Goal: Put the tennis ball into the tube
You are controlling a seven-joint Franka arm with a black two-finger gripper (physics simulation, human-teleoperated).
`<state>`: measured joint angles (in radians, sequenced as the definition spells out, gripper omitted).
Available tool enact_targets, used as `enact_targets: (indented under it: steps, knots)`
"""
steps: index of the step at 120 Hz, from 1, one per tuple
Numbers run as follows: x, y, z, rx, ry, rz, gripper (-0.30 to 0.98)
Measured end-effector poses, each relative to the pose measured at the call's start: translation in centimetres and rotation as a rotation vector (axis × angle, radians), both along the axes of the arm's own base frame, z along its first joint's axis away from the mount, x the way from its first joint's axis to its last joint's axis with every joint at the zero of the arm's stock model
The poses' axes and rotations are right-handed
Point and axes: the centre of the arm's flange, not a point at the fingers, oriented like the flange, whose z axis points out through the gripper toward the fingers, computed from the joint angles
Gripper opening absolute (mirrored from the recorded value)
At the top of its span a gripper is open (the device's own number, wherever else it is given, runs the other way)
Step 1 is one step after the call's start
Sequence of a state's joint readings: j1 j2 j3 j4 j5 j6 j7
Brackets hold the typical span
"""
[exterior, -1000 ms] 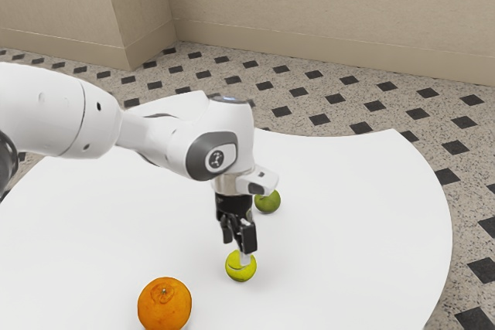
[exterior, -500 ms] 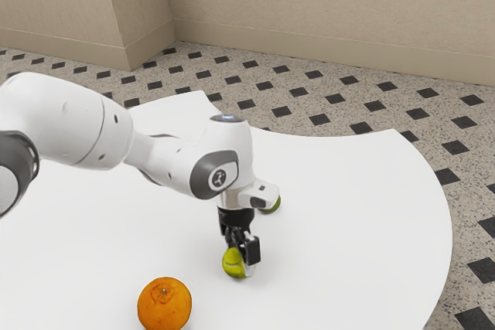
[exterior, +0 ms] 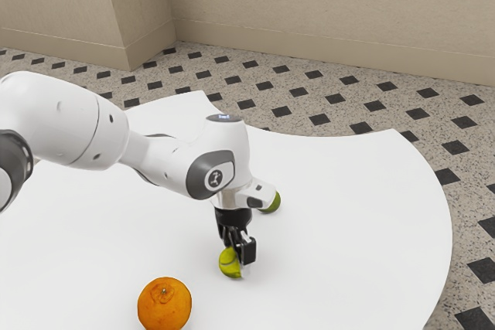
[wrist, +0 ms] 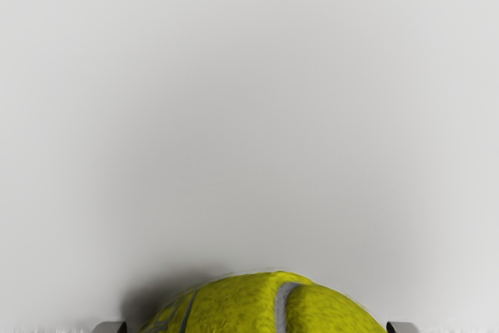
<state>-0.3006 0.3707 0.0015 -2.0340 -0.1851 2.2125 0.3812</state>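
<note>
In the exterior view my gripper points down over the table, its fingers on two sides of the tennis ball, shut on it. The nearer finger covers the ball's side toward the exterior view's right; the far fingertip is hidden. The ball is at or very near the tabletop. In the wrist view, small dark fingertip parts of the gripper flank the yellow-green tennis ball with its grey seams. I see no tube.
An orange sits on the white table, near the ball toward the exterior view's lower left. A green round fruit is partly hidden behind the hand. The table's curved edge runs along the exterior view's right.
My hand has come down around the ball since a second ago. Over the last half second, hand and ball have shifted slightly together toward the exterior view's left.
</note>
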Motion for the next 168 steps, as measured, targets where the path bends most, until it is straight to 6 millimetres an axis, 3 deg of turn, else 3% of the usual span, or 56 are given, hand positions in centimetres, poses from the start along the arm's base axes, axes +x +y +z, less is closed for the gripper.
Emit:
enact_targets:
  steps: [10, 20, 46, 53, 62, 69, 83, 88, 105, 134, 140, 149, 168]
  knots:
    - [0.0, -0.1, 0.5, 0.003, -0.005, -0.004, 0.34]
    - [0.5, -0.3, 2.8, -0.001, -0.027, -0.01, 0.31]
    - [5.0, -1.3, 14.2, 0.016, -0.151, -0.06, 0.26]
    - [6.0, -1.5, 17.3, 0.034, -0.182, -0.072, -0.09]
    - [7.2, -0.9, 21.4, 0.07, -0.227, -0.076, -0.03]
    - [7.9, 0.3, 24.1, 0.091, -0.249, -0.061, 0.11]
    - [8.7, 2.0, 28.1, 0.136, -0.274, -0.048, 0.33]
    - [9.1, 2.8, 28.8, 0.151, -0.274, -0.041, 0.37]
    - [11.4, 5.1, 27.8, 0.196, -0.244, -0.016, 0.4]
    - [12.3, 5.2, 27.5, 0.23, -0.232, -0.035, 0.57]
    - [11.7, 5.2, 28.8, 0.222, -0.243, -0.036, 0.6]
    - [8.8, 4.7, 31.7, 0.197, -0.258, -0.051, 0.62]
    - [7.2, 3.4, 33.1, 0.179, -0.267, -0.079, 0.66]
